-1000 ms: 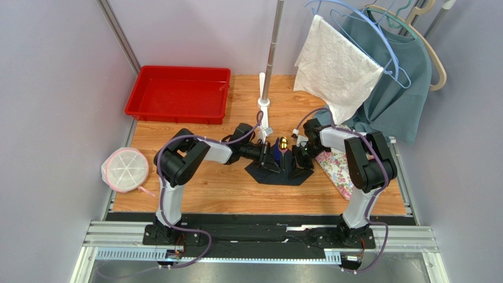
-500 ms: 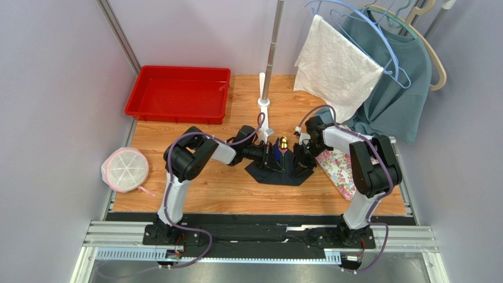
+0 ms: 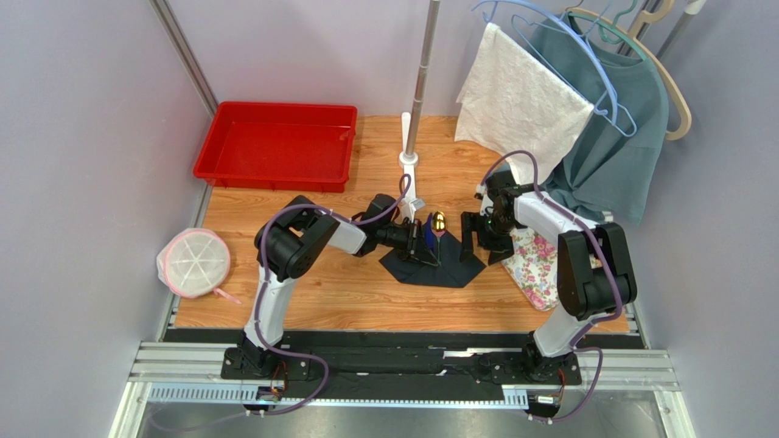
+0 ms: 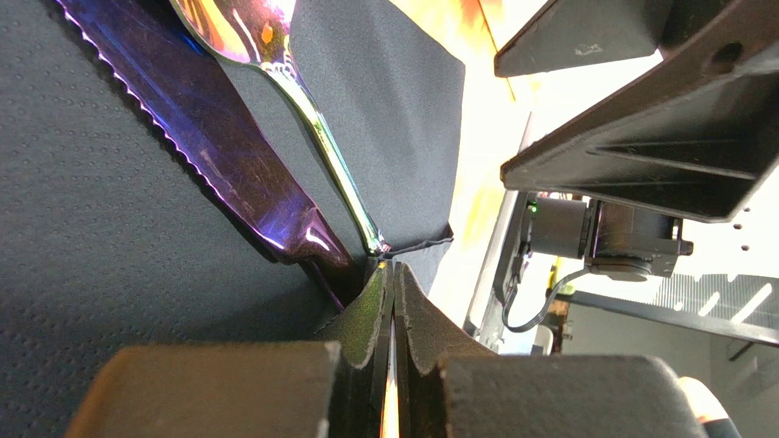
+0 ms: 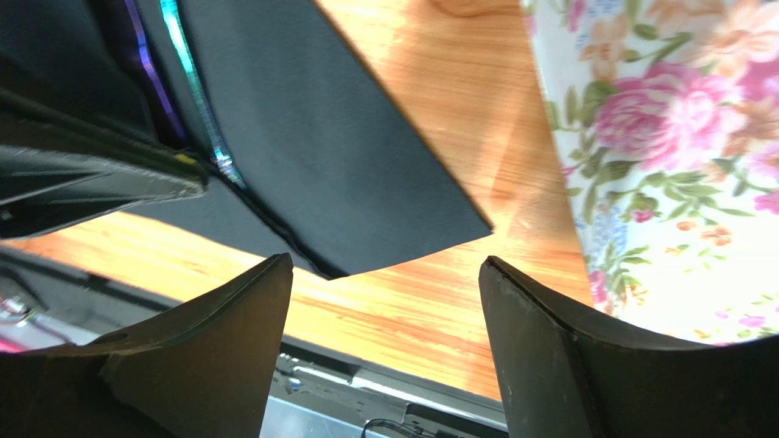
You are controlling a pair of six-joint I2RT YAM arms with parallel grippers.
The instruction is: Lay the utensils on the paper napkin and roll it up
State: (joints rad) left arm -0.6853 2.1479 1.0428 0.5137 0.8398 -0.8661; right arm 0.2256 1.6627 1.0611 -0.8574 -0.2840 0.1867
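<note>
The black paper napkin (image 3: 437,266) lies mid-table with the utensils (image 3: 437,224) on it, gold ends pointing away. In the left wrist view a serrated blue-violet knife (image 4: 210,137) and a gold-bowled piece (image 4: 302,82) rest on the napkin (image 4: 82,228). My left gripper (image 4: 393,274) is shut, its tips pinching a raised fold of the napkin beside the handles. My right gripper (image 5: 386,265) stands open above bare wood, just off the napkin's right corner (image 5: 338,155), holding nothing. It sits at the napkin's right edge (image 3: 479,243) in the top view.
The floral mat (image 3: 535,265) lies right of the napkin, under the right arm. A red tray (image 3: 274,146) sits at the back left, a round white container (image 3: 194,263) at the left edge. A pole stand (image 3: 411,164), hung white cloth (image 3: 521,100) and teal garment (image 3: 613,137) stand behind.
My right gripper has opened, let go of the napkin's right side and drawn back to the right. The left gripper has stayed shut in place.
</note>
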